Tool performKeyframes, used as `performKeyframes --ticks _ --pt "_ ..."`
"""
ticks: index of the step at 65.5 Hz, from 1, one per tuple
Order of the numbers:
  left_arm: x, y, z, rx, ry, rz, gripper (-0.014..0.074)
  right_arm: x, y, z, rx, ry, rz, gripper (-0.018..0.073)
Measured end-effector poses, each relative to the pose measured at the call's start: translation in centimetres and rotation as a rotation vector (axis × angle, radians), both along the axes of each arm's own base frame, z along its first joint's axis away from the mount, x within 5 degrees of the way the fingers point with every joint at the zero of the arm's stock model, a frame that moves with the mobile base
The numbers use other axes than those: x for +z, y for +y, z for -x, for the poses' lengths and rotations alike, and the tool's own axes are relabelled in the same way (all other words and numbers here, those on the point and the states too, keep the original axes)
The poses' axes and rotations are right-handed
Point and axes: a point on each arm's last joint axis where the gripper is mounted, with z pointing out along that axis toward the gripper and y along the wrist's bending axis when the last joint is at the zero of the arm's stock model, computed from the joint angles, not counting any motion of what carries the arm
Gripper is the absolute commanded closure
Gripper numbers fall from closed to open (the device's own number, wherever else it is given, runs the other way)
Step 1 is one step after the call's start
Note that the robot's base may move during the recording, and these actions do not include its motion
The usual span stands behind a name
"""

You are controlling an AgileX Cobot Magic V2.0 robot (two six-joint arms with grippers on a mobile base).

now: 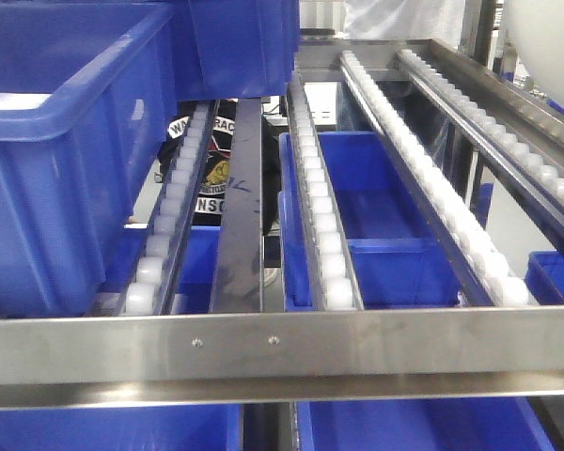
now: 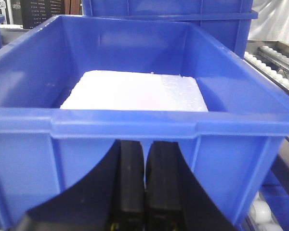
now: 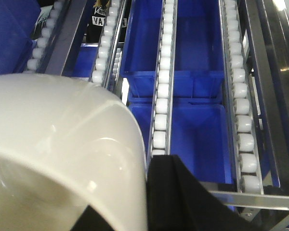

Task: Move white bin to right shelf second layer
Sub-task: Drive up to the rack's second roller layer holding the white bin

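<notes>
Rollers fill the front-facing view: the right shelf second layer (image 1: 263,352) shows its flat steel front bar across the bottom, with 4 tracks of white rollers (image 1: 324,244) running back from it in metal rails. One blue crate (image 1: 66,188) sits on the left tracks of this level, its inside partly hidden from this angle, and a second blue crate (image 1: 235,42) stands behind it. Below the tracks, lower blue crates (image 1: 385,225) are open and look bare inside. At the top right corner a curved cream-white surface, the white bin (image 1: 540,38), hangs above the rightmost track; whether it touches the rollers cannot be told. Neither tool shows in this view. From the left wrist, the left tool (image 2: 144,192) has its 2 dark fingers pressed together with almost no gap, holding nothing, just in front of the wall of a blue crate (image 2: 135,139). That crate holds 1 flat white foam slab (image 2: 135,91) lying on its floor. From the right wrist, the white bin (image 3: 58,154) fills the lower left, glossy and rounded, above the roller tracks (image 3: 161,96). A dark finger (image 3: 178,197) of the right tool lies against its side; I cannot tell whether the right tool is clamped on it. Under the tracks, 2 lower blue crates (image 3: 197,134) stand end to end, nothing seen inside them.
</notes>
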Motion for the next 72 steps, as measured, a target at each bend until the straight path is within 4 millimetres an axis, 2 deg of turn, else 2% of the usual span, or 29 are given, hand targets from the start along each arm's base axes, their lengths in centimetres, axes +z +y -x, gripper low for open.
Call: performKeyframes --ticks 72 --pt "0.00 0.00 0.00 0.000 0.000 0.000 0.0512 0.00 0.00 0.00 0.000 0.000 0.000 0.0504"
